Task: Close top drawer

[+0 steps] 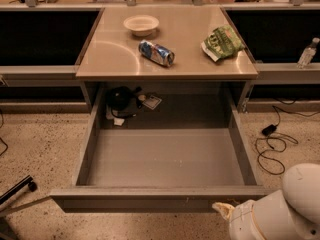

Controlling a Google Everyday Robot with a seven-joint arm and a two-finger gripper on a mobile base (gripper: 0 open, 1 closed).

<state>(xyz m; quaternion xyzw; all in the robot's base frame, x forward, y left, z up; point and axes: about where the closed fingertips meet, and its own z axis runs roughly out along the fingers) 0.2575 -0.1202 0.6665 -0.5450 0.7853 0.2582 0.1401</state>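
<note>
The top drawer [165, 156] is a wide grey metal tray pulled fully out from under the counter. Its flat front panel [145, 202] faces me at the bottom of the view. A black object with a cord [120, 100] and a small card [151, 102] lie at its back left. My gripper's fingers are out of view; my wrist shows a pale tip at the bottom right, just below the right end of the front panel. The white arm [280, 211] sits behind it in the corner.
On the counter top [110, 54] above lie a white bowl [141, 24], a tipped blue can [156, 52] and a green snack bag [222, 42]. A water bottle [307, 53] stands on the right shelf. Cables [272, 139] lie on the floor at right. A chair leg [17, 188] is at left.
</note>
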